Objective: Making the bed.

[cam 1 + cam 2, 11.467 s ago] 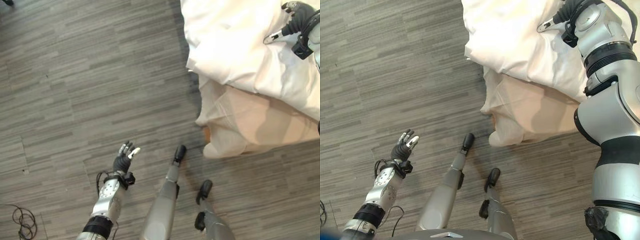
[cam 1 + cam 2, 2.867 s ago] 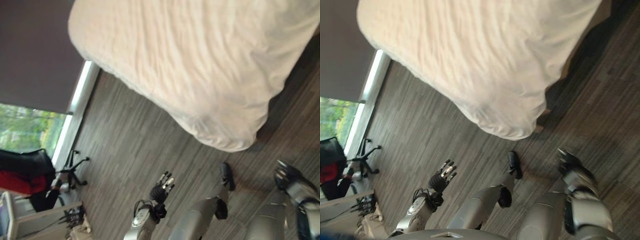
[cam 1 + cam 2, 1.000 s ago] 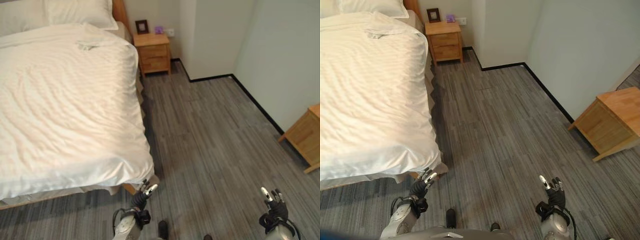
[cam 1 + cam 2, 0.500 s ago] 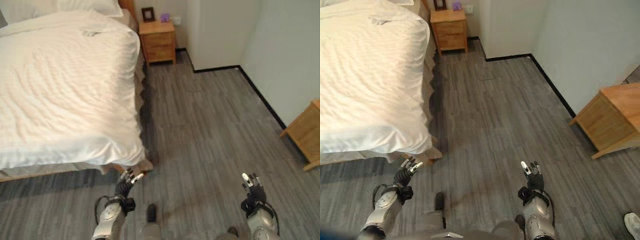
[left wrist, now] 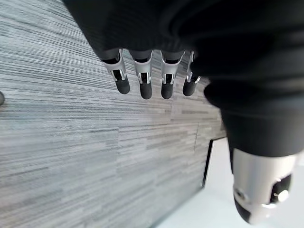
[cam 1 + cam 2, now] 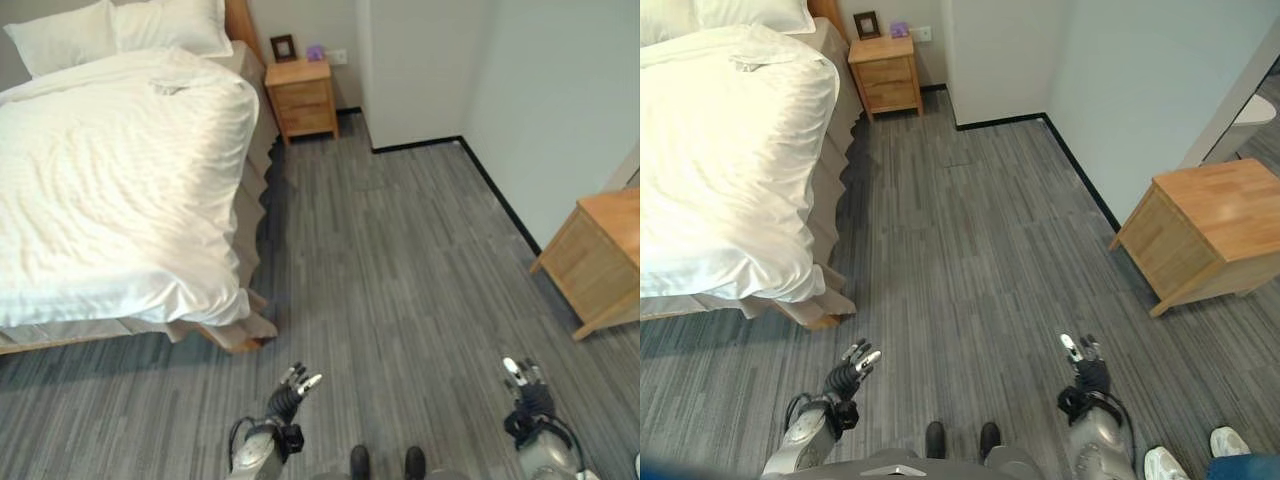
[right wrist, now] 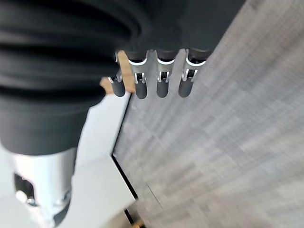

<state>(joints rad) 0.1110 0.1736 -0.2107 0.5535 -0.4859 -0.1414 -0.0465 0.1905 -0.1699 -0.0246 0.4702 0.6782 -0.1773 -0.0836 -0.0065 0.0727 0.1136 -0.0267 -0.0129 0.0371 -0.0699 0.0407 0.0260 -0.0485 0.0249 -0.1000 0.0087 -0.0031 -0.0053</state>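
Standing off the foot corner of the bed (image 6: pixel 130 170), white duvet (image 6: pixel 110 200) already spread flat. Left hand (image 6: pixel 290 392) and right hand (image 6: pixel 525 390) both low over the floor (image 6: pixel 400 260), fingers relaxed and straight, holding nothing, probably done.

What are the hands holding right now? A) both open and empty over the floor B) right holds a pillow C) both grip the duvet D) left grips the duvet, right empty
A: the left hand and right hand both hang with straight fingers over the grey floor, holding nothing, well clear of the white duvet on the bed.
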